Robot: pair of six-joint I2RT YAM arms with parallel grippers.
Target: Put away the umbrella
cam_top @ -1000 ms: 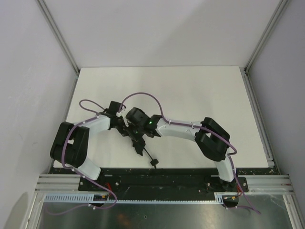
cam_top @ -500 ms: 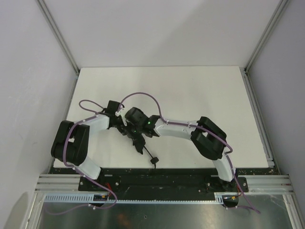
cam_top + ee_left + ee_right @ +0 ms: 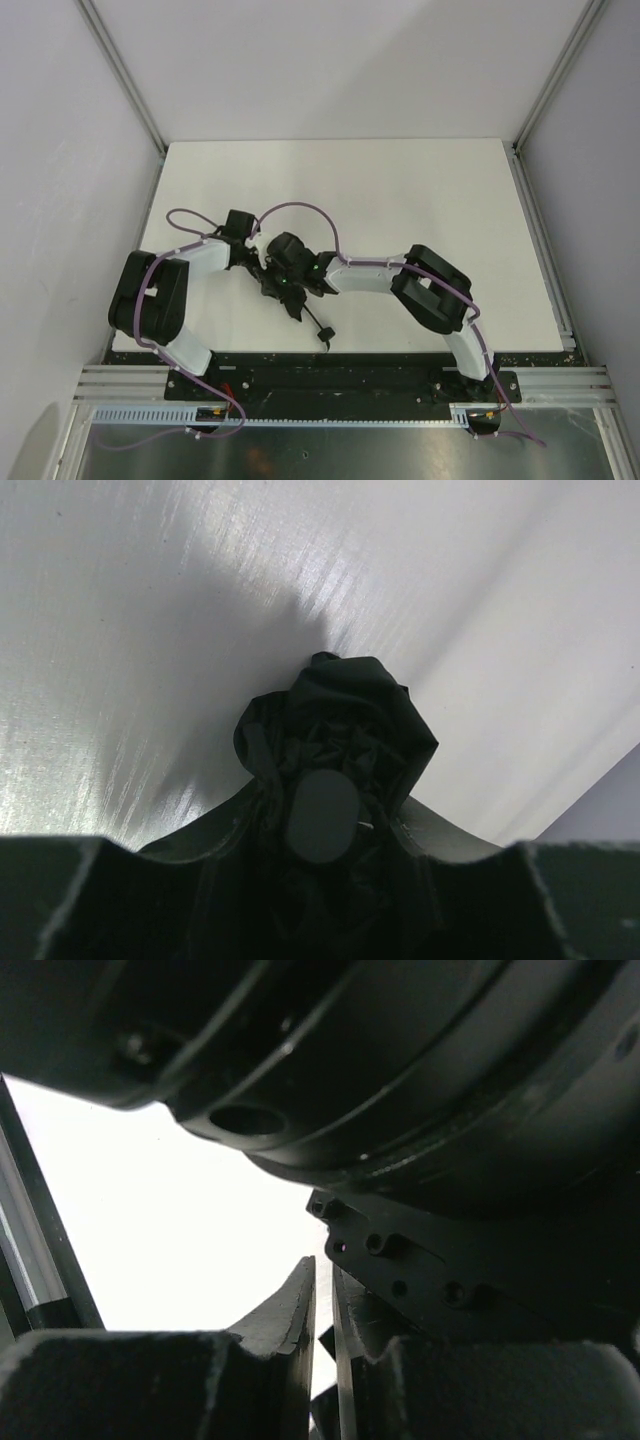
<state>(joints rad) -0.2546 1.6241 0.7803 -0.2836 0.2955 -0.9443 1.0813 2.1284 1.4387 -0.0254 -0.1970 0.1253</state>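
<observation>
The umbrella (image 3: 297, 306) is a black folded bundle near the table's front edge, with its thin handle end and cord pointing toward the arm bases. My left gripper (image 3: 263, 271) is shut on it. In the left wrist view the bunched fabric (image 3: 340, 705) and a rounded cap (image 3: 322, 815) sit between my left gripper's (image 3: 320, 832) fingers. My right gripper (image 3: 284, 284) is pressed close against the left one. In the right wrist view my right gripper (image 3: 323, 1295) stands open by a narrow slit, with nothing seen in it. A black gripper housing (image 3: 430, 1110) fills the space above it.
The white table (image 3: 400, 200) reaches back to grey walls and is framed by aluminium posts (image 3: 120, 75). A black mounting bar (image 3: 330, 366) and metal rails (image 3: 300, 385) run along the near edge. A purple cable (image 3: 300, 205) arcs over the wrists.
My right arm has slid left and a little nearer, crowding the left gripper. Its jaws have parted from shut to a thin slit. The left gripper has kept its hold.
</observation>
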